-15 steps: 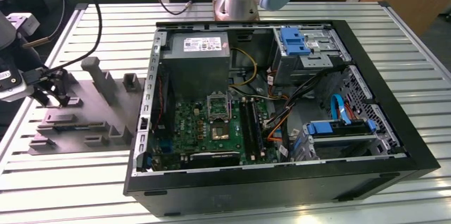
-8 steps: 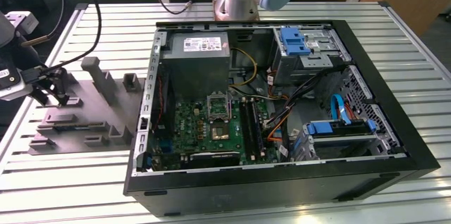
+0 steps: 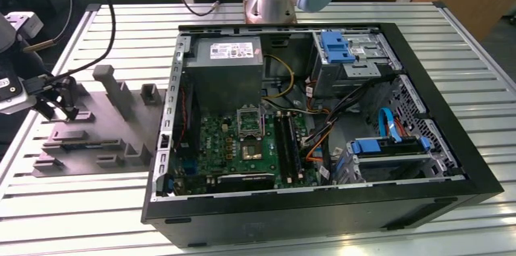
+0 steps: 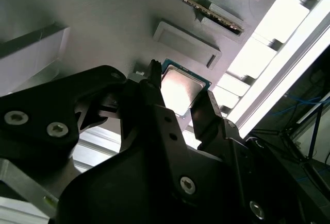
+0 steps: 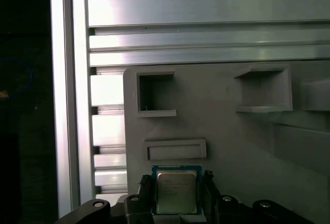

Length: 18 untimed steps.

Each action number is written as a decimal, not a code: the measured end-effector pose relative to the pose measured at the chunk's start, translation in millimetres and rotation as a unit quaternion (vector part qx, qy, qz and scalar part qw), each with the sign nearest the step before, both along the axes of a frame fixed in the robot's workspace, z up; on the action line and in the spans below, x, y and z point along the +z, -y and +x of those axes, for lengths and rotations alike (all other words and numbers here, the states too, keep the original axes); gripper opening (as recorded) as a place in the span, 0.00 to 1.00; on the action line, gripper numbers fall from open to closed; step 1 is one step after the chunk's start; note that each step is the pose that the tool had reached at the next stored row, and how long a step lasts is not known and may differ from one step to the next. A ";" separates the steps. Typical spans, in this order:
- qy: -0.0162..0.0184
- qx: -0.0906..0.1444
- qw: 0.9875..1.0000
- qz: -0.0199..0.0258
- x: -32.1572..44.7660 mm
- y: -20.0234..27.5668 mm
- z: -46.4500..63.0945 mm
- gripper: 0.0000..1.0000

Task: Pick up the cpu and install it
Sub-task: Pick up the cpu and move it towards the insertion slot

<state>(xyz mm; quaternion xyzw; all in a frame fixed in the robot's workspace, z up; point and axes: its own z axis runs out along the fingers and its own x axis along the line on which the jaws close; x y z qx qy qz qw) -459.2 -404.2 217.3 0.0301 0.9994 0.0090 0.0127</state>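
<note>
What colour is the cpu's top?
The cpu has a pale silver top, green-edged; clearest in the first wrist view.

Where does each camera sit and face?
Exterior view: high off the arm, looking down on the open black computer case, grey plastic parts tray and arm base.
First wrist view: facing the tray; black gripper straddles the small silver-topped square cpu.
Second wrist view: slanted past the gripper.
Both wrist views share cpu and tray.

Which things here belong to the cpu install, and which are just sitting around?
Job: cpu; gripper, shut on it; grey parts tray; motherboard.
Sitting around: power supply; memory sticks; blue drive bracket; cables.
</note>
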 end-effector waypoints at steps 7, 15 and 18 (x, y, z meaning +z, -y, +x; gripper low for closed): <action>0.000 0.000 1.000 0.000 2.1 0.0 0.0 0.47; 0.000 0.000 1.000 0.000 4.4 0.0 0.0 0.47; 0.000 0.000 1.000 0.000 4.7 0.0 0.0 0.47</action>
